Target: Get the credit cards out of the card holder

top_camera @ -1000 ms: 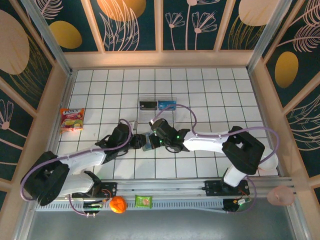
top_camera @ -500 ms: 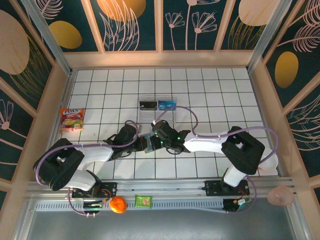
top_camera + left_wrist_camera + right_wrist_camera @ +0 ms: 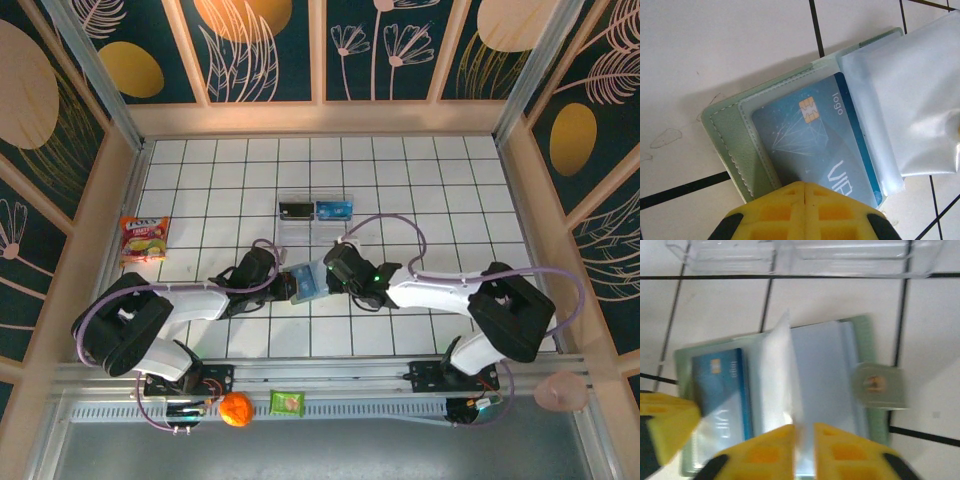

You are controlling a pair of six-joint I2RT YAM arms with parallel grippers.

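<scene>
Open card holder: laid on tiled table, edge pressed down by left gripper as anchor. Its clear sleeve is being let go by right gripper, turned back so blue credit card is exposed.

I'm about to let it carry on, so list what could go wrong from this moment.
1. The right claw is opening around the clear sleeve leaf, not the blue card. Gripping it again may just lift or tear the leaf and leave the card in its pocket.
2. The left claw only presses on the card holder from above, over the card's end. The holder could slip free, or the card could stay pinned.
</scene>
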